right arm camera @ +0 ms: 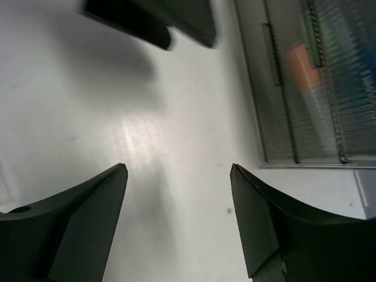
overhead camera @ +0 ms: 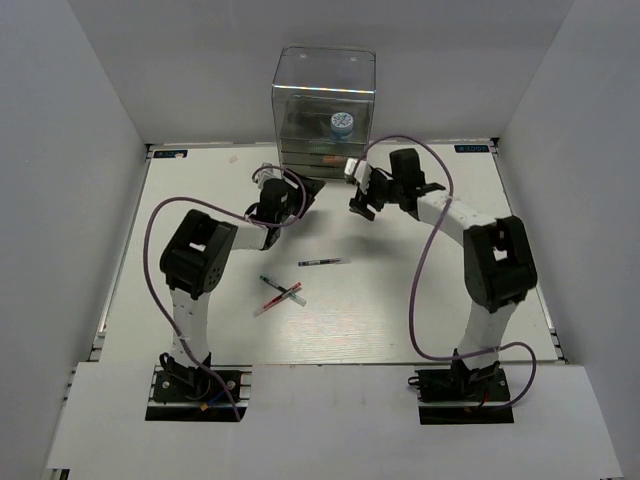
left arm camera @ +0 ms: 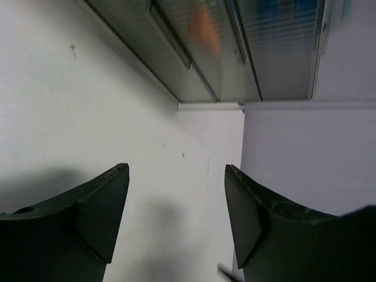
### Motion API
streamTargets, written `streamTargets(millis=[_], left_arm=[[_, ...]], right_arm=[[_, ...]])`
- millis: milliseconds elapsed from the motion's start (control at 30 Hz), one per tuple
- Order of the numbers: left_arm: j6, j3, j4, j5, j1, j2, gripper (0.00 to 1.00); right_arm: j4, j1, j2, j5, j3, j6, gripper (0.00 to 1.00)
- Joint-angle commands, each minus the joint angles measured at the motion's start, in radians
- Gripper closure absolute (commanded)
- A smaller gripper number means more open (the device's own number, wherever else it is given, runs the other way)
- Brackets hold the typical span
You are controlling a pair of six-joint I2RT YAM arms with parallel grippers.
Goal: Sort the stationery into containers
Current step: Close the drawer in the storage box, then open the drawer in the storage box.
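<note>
The clear organizer [overhead camera: 325, 100] stands at the table's far edge, with a blue-white roll [overhead camera: 342, 123] in its top compartment. An orange-capped highlighter [left arm camera: 204, 29] shows blurred behind a drawer front, also the orange cap [right arm camera: 302, 61] in the right wrist view. A dark pen [overhead camera: 322, 262] and two crossed thin pens [overhead camera: 280, 293] lie loose mid-table. My left gripper [overhead camera: 300, 195] [left arm camera: 176, 167] hovers open and empty in front of the drawers' left side. My right gripper [overhead camera: 358, 203] [right arm camera: 179, 167] is open and empty by their right side.
The organizer drawers [right arm camera: 294, 94] appear pushed in. The left gripper's dark fingers [right arm camera: 153, 20] cross the top of the right wrist view, close to the right gripper. White walls enclose the table [overhead camera: 400, 300] on three sides.
</note>
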Motion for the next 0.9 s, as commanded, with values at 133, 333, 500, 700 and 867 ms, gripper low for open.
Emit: streamTargets(millis=[133,333,500,700,867], left_arm=[[-0.074,0.217,0.105,-0.025,0.023,0.183,0.37],[-0.084,0.393,0.063,-0.06,0.023,0.31,0.48],[-0.084,0.478,0.031,-0.08,0.033,0.37,0.48],[-0.084,0.525,0.01,-0.119,0.033,0.416,0.48],[-0.084,0.559,0.012,-0.151,0.033,0.448,0.58]], right_arm=[[0.095,-0.044,-0.185,-0.131,-0.224,0.121,0.35],[0.086,-0.085,-0.245,-0.15,-0.279,0.152,0.41],[0.088,-0.116,-0.267,-0.161,-0.288,0.15,0.42],[0.076,-0.136,-0.257,-0.168,-0.285,0.144,0.42],[0.065,-0.139,-0.257,-0.171,-0.276,0.138,0.42]])
